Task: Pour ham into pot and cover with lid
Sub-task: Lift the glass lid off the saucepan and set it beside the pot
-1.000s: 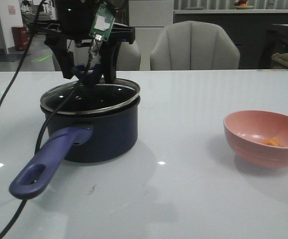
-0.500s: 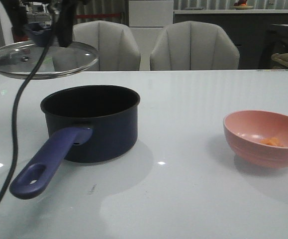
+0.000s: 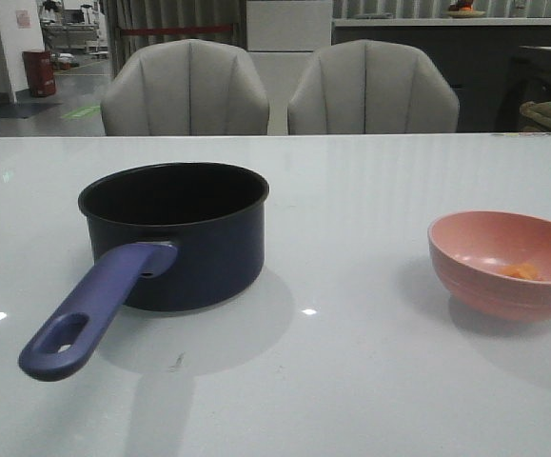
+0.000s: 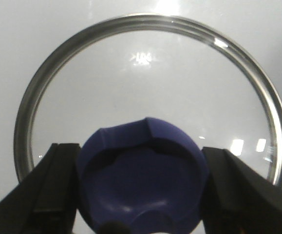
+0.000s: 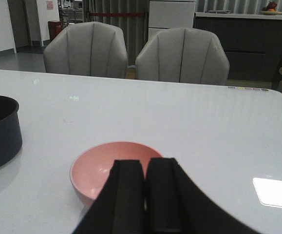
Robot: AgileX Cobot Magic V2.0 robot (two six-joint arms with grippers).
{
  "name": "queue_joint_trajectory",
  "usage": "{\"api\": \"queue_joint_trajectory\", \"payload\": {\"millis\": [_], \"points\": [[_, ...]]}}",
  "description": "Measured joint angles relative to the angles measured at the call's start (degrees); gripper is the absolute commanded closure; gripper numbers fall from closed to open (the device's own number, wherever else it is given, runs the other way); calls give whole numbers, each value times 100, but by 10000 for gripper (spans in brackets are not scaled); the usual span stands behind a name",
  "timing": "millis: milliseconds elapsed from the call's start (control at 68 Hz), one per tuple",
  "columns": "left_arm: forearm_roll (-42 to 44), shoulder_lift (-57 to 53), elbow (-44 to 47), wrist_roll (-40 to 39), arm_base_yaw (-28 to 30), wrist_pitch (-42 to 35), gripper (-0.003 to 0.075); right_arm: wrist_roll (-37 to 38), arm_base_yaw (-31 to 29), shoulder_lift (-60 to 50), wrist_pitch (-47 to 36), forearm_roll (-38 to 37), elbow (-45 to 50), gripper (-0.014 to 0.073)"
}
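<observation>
Both hands closed; left hand [image 4: 141, 190] grips lid [image 4: 150, 87].

The pot [image 3: 173, 233] is dark navy with a black inside and a purple-blue handle. The bowl [image 3: 505, 263] is pink, holding orange ham [image 3: 521, 271]; the clear lid [image 4: 150, 92] has a steel rim and blue knob.

The right gripper [image 5: 144, 195] hides the near side of the bowl [image 5: 99, 168] (the ham inside cannot be seen from there).

On the bench [image 3: 351, 190], the bowl [image 3: 503, 262] stands well right of the pot [image 3: 175, 233]; ham [image 3: 521, 271] lies in the bowl.
</observation>
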Motion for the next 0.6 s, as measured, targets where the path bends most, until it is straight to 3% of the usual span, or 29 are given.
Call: {"api": "queue_joint_trajectory", "payload": {"millis": [191, 426, 515, 603], "points": [[-105, 56, 922, 12, 159, -990, 603, 0, 0, 0, 0, 0, 0, 432], [-128, 714, 1155, 21, 159, -1590, 586, 0, 0, 0, 0, 0, 0, 432], [-128, 1004, 1155, 21, 159, -1675, 524, 0, 0, 0, 0, 0, 0, 432], [-140, 1182, 1142, 24, 159, -1748, 410, 0, 0, 0, 0, 0, 0, 432]]}}
